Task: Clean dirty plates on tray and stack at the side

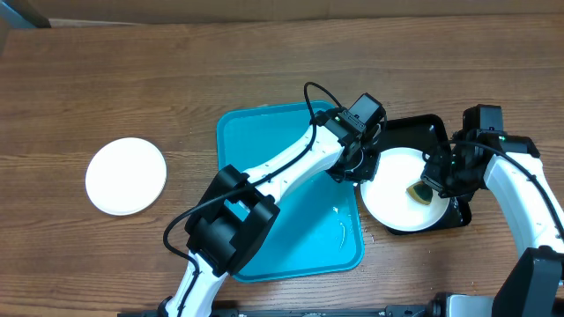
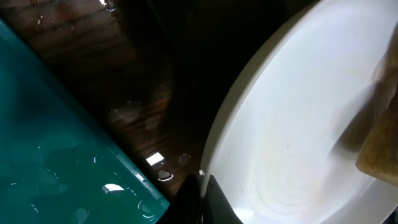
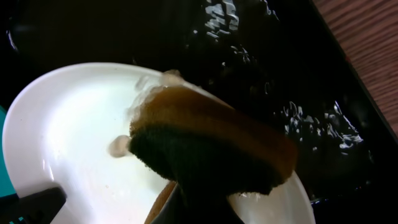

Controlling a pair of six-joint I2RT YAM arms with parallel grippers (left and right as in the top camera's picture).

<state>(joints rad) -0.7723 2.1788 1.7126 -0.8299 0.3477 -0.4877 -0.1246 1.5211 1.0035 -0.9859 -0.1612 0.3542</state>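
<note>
Overhead:
- Your tray sits mid-table and carries only water droplets.
- A black tray sits just beyond its right rim.
- One white plate lies on the black tray, and its left edge overhangs toward the tray.
- A second plate, white and clean-looking, rests alone on the wood, well to the left of the tray.

Left gripper:
- Your arm reaches diagonally across the tray to the plate's left rim.
- In the left wrist view the two dark fingers are pinched together on the plate's rim.
- The tray's edge and the wet black tray lie below them.

Right gripper:
- It is over the plate's right half, jaws clamped on a sponge.
- In the right wrist view the sponge is yellow-brown with a dark green scouring face.
- It is pressed against the plate.
- A pale wet blob shows just beside the sponge's left edge.
- The black tray glistens with water.

Plate surface: faint ring-shaped streaks show in the left wrist view. I cannot tell whether they are residue or reflection.
</note>
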